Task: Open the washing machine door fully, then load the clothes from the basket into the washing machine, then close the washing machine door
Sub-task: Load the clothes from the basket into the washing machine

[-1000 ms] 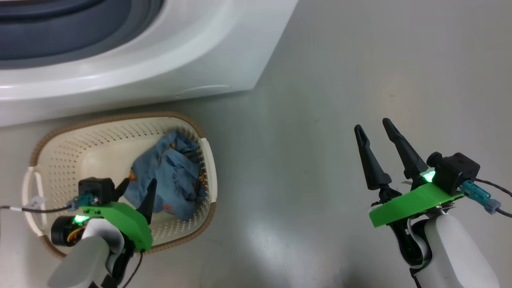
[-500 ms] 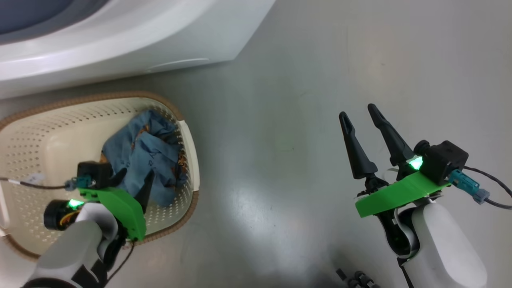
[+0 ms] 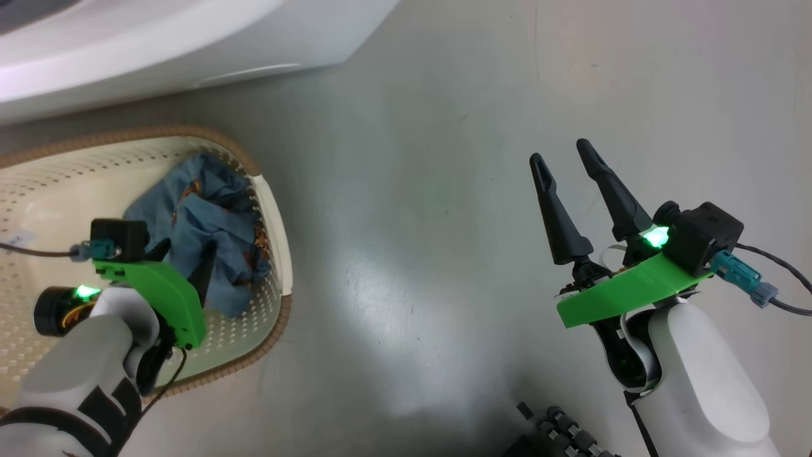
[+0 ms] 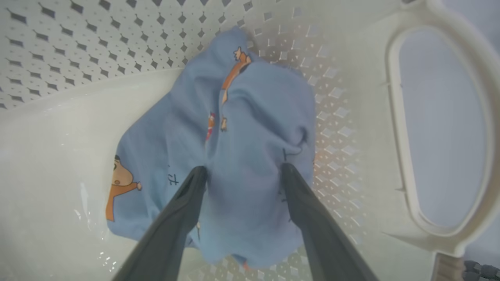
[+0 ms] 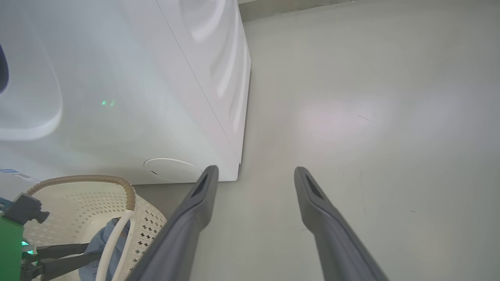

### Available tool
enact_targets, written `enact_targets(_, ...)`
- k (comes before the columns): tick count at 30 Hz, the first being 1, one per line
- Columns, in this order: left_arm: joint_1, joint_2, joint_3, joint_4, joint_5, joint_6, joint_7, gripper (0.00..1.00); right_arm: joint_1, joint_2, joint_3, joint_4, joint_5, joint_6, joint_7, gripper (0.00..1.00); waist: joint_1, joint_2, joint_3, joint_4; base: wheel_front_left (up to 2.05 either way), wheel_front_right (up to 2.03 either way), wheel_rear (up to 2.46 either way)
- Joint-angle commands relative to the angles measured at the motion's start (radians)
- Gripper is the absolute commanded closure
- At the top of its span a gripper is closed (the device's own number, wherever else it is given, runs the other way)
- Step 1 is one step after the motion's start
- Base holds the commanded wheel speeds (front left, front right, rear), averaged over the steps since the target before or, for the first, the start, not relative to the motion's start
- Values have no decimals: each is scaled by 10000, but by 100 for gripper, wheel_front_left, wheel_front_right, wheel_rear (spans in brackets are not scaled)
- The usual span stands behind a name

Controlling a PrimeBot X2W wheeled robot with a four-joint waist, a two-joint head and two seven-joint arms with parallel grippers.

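Note:
The cream perforated basket [image 3: 57,184] with its brown rim stands on the floor before the white washing machine [image 3: 190,38]. Crumpled light blue clothes [image 3: 209,209] with orange-brown bears lie at its right end. My left gripper [image 3: 187,251] reaches down into the basket, open. In the left wrist view the left gripper [image 4: 243,169] straddles a raised fold of the clothes [image 4: 254,117], near the basket's wall [image 4: 78,39] and handle. My right gripper [image 3: 561,152] hangs open and empty over bare floor, well right of the basket. The washing machine door is out of view.
Glossy grey floor [image 3: 412,190] stretches between the basket and my right arm. The washer's lower front corner [image 5: 238,171] with a round cover [image 5: 172,169] stands just left of the right gripper [image 5: 256,170] in its wrist view. A dark ribbed part [image 3: 558,431] shows at the bottom edge.
The head camera has turned, sliding the washer and basket up and left in the picture. My left gripper has edged further over the blue clothes. The right gripper stays open.

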Motion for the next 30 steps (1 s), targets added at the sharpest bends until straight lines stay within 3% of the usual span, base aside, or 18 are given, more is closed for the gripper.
enact_targets(1, -38, 350, 26, -136, -171, -15, 49, 0, 230, 63, 236, -219, -62, 29, -118, 0, 0, 0, 82, -62, 0, 0, 0)
enact_targets(4, -156, 466, -324, -337, -642, -15, 206, 0, 191, 75, 258, -210, -71, 29, -118, 0, 0, 0, 116, -83, 0, 0, 0)
enact_targets(5, -194, 514, -449, -395, -774, -15, 228, 39, 179, 79, 260, -205, -73, 29, -118, 0, 0, 0, 113, -87, 0, 0, 0)
enact_targets(7, -261, 568, -658, -478, -1048, -15, 221, 100, 155, 84, 260, -190, -78, 29, -118, 0, 0, 0, 94, -89, 0, 0, 0)
enact_targets(14, -305, 505, -1291, -557, -2040, -15, -122, 100, 190, -26, 133, -127, -108, 29, -118, 0, 0, 0, -316, 139, 0, 0, 0)
enact_targets(20, -234, 393, -1268, -410, -2620, -15, -609, 100, 313, -195, -7, -64, -123, 29, -118, 0, 0, 0, -945, 550, 0, 0, 0)
enact_targets(25, 40, 429, -880, -426, -2799, -15, -753, 100, 523, -355, -68, 58, -102, 29, -118, 0, 0, 0, -1682, 919, 0, 0, 0)
enact_targets(30, 546, 445, 406, -784, -2165, -15, -761, 100, 843, -528, -138, 220, -65, 29, -118, 0, 0, 0, -2461, 1315, 0, 0, 0)
